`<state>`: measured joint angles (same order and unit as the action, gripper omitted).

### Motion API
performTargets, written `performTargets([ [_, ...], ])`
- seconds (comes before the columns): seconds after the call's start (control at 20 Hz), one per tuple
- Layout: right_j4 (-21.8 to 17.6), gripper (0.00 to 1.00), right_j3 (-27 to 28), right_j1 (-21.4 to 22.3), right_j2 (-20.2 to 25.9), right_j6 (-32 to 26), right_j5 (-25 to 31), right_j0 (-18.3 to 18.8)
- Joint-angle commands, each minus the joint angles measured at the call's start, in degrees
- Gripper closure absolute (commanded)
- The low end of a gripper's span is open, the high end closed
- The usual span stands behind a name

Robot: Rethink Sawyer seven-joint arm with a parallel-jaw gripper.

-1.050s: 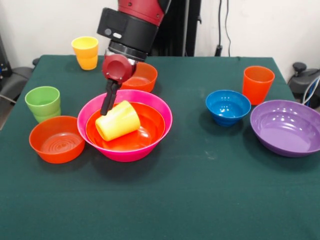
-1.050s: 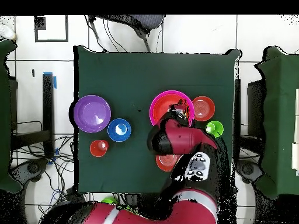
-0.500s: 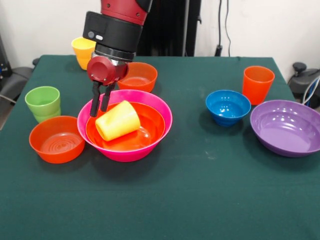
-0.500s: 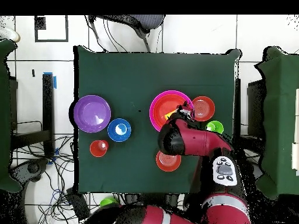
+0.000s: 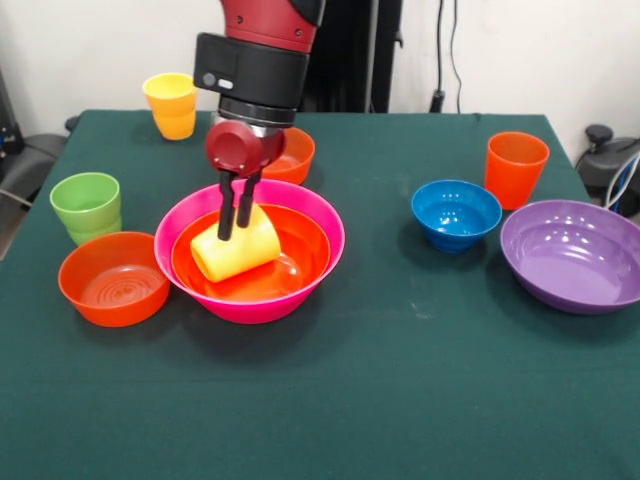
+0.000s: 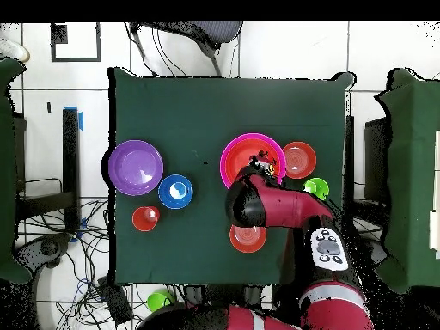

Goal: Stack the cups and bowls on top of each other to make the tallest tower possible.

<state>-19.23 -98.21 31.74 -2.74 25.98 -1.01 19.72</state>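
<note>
Two bowls make up your tower so far: the pink bowl (image 5: 322, 222) with the large orange bowl (image 5: 305, 250) nested in it, and a yellow cup (image 5: 236, 245) lying on its side inside. Going left to right in the front view, you have the green cup (image 5: 86, 205), a small orange bowl (image 5: 112, 278), the tower, the blue bowl (image 5: 456, 213), the orange cup (image 5: 516, 168) and the purple bowl (image 5: 573, 252).

Half a second ago the gripper (image 5: 236, 225) hung at the pink rim, left of the cup; now it sits over the cup, fingers slightly spread, holding nothing. You likely need that cup righted.

From overhead, the arm (image 6: 275, 206) hides most of the cup.
</note>
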Motion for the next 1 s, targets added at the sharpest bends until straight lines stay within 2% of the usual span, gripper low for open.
performTargets([
  [0.05, -0.4, 0.0, -1.8, -0.7, 7.1, 9.2, 10.3, 0.0],
  [0.35, -0.5, 0.0, -1.8, -0.7, 6.7, 9.6, 10.4, -0.5],
  [0.65, -0.7, 0.0, 0.2, -1.9, 2.6, 9.6, 12.8, -3.9],
  [1.0, -0.1, 0.0, -3.6, 1.2, 5.3, 7.9, 17.9, -2.8],
])
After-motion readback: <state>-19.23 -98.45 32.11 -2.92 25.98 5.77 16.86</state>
